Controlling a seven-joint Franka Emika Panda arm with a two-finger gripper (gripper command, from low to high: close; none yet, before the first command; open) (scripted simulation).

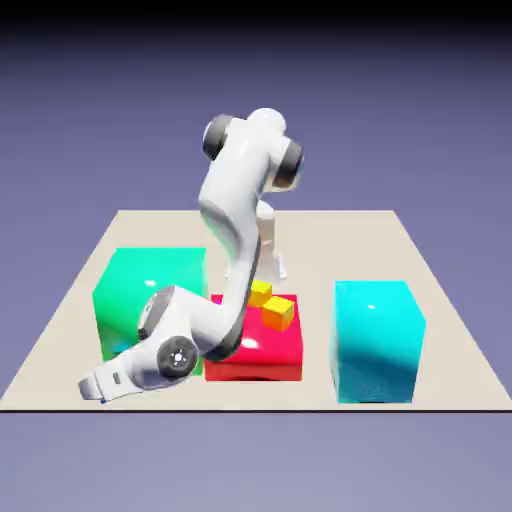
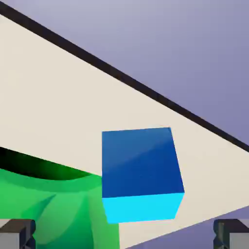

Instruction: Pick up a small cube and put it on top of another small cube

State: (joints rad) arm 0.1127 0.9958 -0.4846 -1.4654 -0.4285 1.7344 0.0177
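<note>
Fingertips (image 2: pixel 18 233) of the gripper (image 2: pixel 124 234) stand wide apart, nothing between them; ahead, the small blue cube (image 2: pixel 141 165) shows near the table's (image 2: pixel 53 73) edge, beside the big green block (image 2: pixel 63 209).

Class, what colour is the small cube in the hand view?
The small cube is blue, one face bright cyan; best seen in the hand view.
</note>
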